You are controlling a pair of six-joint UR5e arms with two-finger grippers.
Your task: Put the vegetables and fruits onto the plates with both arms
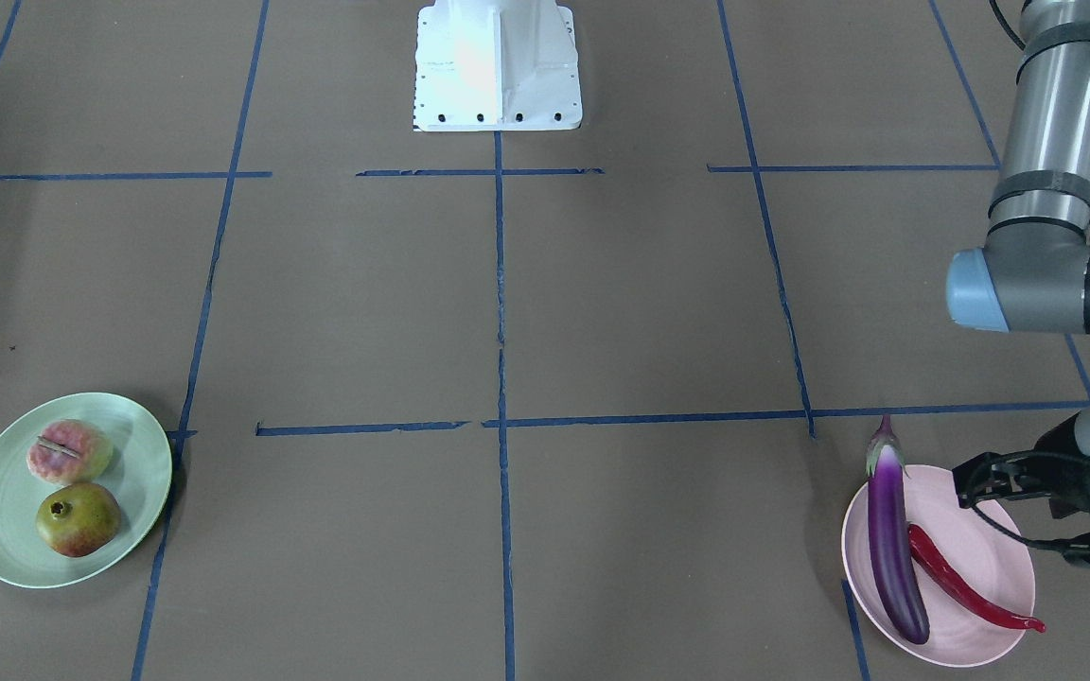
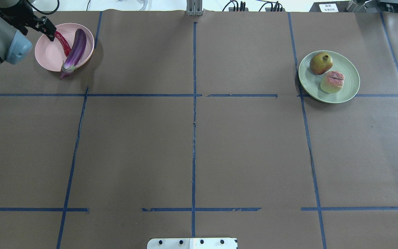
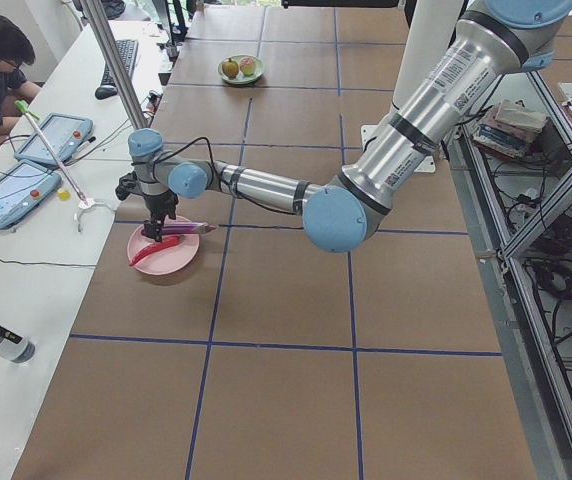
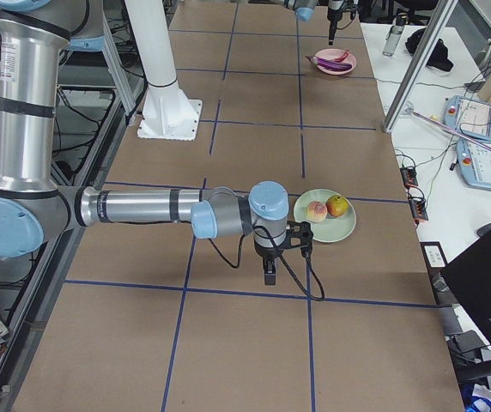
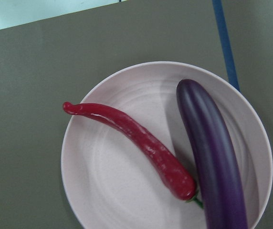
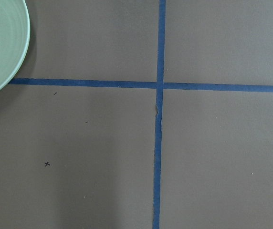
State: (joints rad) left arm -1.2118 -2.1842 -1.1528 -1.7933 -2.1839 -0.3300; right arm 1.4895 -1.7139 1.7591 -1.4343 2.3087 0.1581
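Both plates look loaded: the green plate [image 1: 6,511] holds the pomegranate [image 1: 78,518] and peach [image 1: 70,452], the pink plate [image 1: 952,629] the eggplant [image 1: 890,539] and chili [image 1: 957,582]. The eggplant's cap overhangs the rim, so a careless nudge from the left claw [image 2: 49,34] could roll it off. That claw hangs empty just above the chili; it stands wide open. The right claw [image 4: 269,275] is wide open too, beside the green plate.

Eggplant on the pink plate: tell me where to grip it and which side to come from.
Probably the neck just behind the pale cap, from straight above, pinching across its width. The eggplant lies flat, its cap end overhanging the rim of the pink plate. The chili crowds its middle on the robot's left, while the neck is clear.
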